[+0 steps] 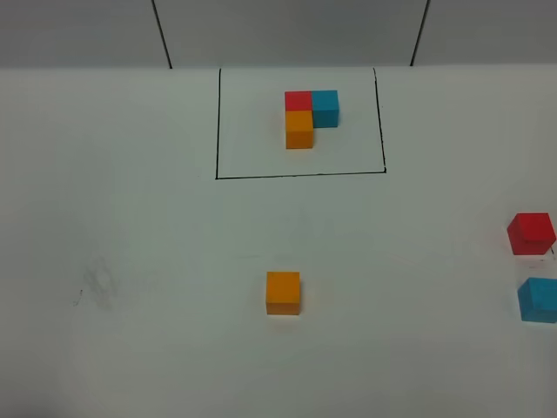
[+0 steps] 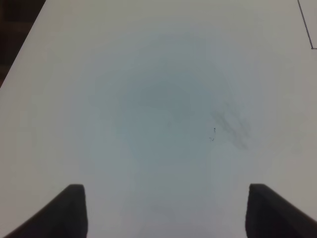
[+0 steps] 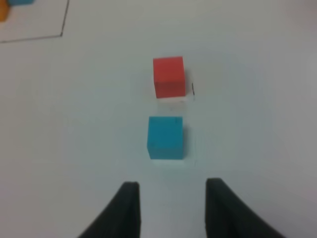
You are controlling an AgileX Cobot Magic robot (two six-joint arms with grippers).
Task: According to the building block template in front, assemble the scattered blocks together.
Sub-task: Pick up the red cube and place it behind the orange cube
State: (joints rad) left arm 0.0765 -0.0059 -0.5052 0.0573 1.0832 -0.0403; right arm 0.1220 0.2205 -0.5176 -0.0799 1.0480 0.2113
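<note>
The template sits inside a black outlined square [image 1: 300, 177] at the back: a red block [image 1: 297, 100], a blue block [image 1: 325, 107] and an orange block [image 1: 299, 129] joined together. A loose orange block [image 1: 283, 292] lies in the middle of the table. A loose red block [image 1: 531, 233] and a loose blue block [image 1: 538, 300] lie at the right edge. In the right wrist view the open right gripper [image 3: 171, 198] is just short of the blue block [image 3: 165, 137], with the red block [image 3: 169, 76] beyond. The left gripper [image 2: 166, 203] is open over bare table. Neither gripper shows in the exterior view.
The white table [image 1: 130, 261] carries a faint grey smudge [image 1: 96, 283] at the left, also seen in the left wrist view [image 2: 230, 126]. The table's left edge [image 2: 22, 54] shows in the left wrist view. A grey wall with two dark seams stands behind the table.
</note>
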